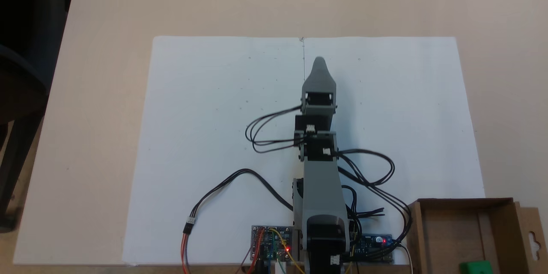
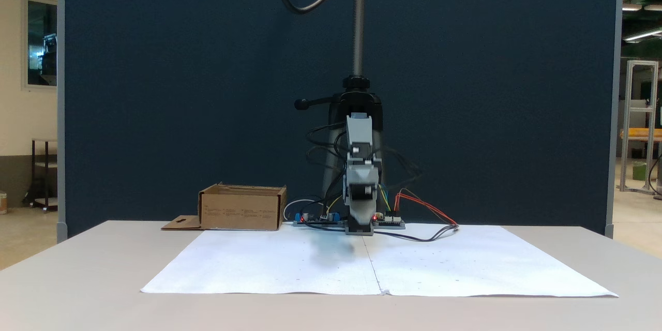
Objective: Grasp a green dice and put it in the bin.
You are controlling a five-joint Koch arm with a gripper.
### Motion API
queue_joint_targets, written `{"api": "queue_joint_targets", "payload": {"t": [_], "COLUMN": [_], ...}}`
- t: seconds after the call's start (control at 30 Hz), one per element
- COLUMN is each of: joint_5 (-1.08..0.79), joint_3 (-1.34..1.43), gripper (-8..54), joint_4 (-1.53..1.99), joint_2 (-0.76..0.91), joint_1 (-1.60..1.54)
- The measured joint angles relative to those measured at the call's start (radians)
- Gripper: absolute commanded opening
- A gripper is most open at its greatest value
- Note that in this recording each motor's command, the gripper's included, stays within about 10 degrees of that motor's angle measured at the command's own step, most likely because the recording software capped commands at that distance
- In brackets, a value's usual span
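Green dice (image 1: 476, 267) already sits in the bin (image 1: 464, 200) at near right, so my pincer (image 1: 319, 61), can't tell if open, just parks gently.

A paper sheet (image 1: 214, 145) lies spread on the desk (image 1: 107, 17), and the arm (image 1: 319, 137) stands at the sheet's near edge in the top-down fixed view, reaching out over its middle. Circuit boards (image 1: 272, 242) sit on either side of the arm's base. The bin (image 1: 417, 239) rests on the desk at the lower right corner there, just beside the sheet, and the green dice (image 1: 475, 266) lies inside it, at its bottom edge
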Motion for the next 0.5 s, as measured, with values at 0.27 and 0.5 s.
{"api": "queue_joint_targets", "payload": {"t": [0.27,0.5], "joint_5": [-0.044,-0.08], "joint_3": [0.221,0.295], "gripper": [43.2,43.2], "joint_4": [-0.184,-0.341], "joint_2": [0.005,0.008], "joint_1": [-0.008,-0.008]}}
